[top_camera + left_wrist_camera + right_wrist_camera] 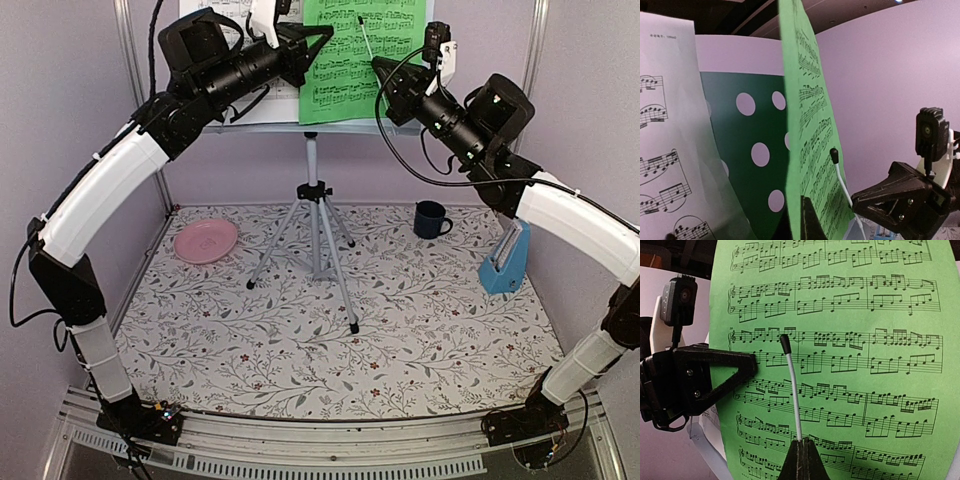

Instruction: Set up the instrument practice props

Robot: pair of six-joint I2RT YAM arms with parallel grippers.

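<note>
The pale perforated music stand point(262, 112) stands on its silver tripod point(315, 235) at the back middle. A white page point(222, 12) rests on its left half and a green page point(365, 55) on its right half. My left gripper point(318, 42) is shut on the green page's left edge point(795, 150); one finger point(809, 222) lies on the page's front. My right gripper point(380, 66) is shut on a thin white rod with a black tip point(794, 395) that lies across the green page point(850, 365). The blue metronome point(505, 258) stands at the right wall.
A dark blue mug point(431, 219) stands right of the tripod and a pink plate point(205, 240) lies to its left on the floral mat point(330, 350). The tripod legs spread over the mat's middle. Purple walls close in the sides and back.
</note>
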